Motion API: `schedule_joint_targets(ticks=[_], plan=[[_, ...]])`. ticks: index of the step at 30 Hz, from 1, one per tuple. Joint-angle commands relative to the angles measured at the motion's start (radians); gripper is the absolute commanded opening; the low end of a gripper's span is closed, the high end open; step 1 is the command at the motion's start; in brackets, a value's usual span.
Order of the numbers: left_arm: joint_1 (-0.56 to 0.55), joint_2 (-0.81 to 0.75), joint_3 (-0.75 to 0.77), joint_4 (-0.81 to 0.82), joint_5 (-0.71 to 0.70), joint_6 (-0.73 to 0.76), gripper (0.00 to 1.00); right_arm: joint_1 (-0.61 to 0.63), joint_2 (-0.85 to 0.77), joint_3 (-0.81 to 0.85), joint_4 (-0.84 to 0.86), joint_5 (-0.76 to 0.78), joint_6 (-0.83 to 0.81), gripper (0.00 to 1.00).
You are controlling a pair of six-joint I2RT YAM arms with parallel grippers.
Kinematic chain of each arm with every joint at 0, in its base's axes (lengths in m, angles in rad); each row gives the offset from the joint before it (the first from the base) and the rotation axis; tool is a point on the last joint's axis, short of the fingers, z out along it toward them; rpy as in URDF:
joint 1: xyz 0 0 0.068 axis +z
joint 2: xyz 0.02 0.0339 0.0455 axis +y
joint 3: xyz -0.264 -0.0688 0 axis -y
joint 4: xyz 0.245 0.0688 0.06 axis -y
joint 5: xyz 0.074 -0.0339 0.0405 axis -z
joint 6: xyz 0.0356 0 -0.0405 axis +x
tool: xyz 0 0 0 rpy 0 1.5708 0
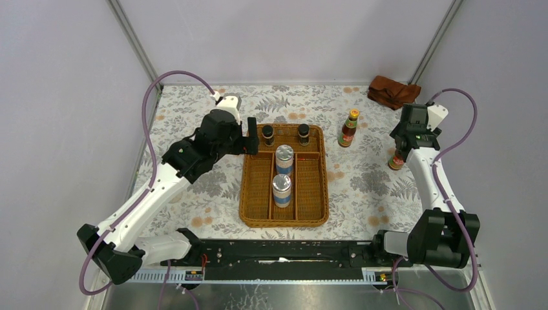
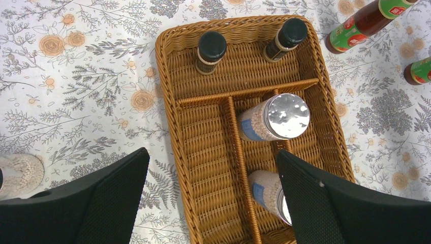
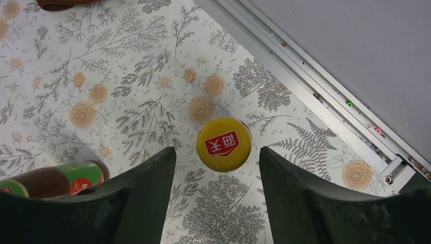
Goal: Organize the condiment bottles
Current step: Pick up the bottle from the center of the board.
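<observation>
The tray (image 1: 245, 194) sits in the middle of the worktop (image 1: 194, 116), and like goes with like inside it. The two dark bottles (image 1: 267, 134) stand side by side in the far box of the tray. The two shakers (image 1: 284, 158) stand one behind the other in the tray's middle lane. The lanes to the left and right of them have no bottles in them. I think those are meant for the other pairs.

The two sauce bottles (image 1: 349, 128) are not in the tray yet. Both stand on the worktop to the right of it. One is near the tray's far right corner and the other is farther out to the right.

The right hand (image 3: 216, 152) hangs right over that farther one. It is partly open. The yellow cap (image 3: 224, 144) sits between its two fingers, but neither finger touches it. I think it is lined up like this so it can go down and grab the neck.

The left hand (image 2: 212, 155) is over the tray's far left side. It is open wide and holds nothing. A jar (image 2: 20, 173) stands on the worktop to the left of the tray, not in it.
</observation>
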Motion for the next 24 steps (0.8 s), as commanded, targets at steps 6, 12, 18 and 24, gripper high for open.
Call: schedule_joint_targets(ticks=[6,12,18,24], plan=[[0.021,0.005,-0.016,0.048,0.026,0.013,0.99,-0.008,0.004,0.02,0.038,0.011,-0.016,0.63],[0.026,0.008,-0.017,0.052,0.033,0.01,0.99,-0.012,0.008,0.017,0.04,0.022,-0.023,0.59],[0.032,0.009,-0.019,0.054,0.037,0.01,0.99,-0.017,0.006,0.011,0.044,0.033,-0.027,0.58],[0.035,0.009,-0.021,0.055,0.038,0.01,0.99,-0.023,0.009,0.006,0.049,0.033,-0.028,0.56]])
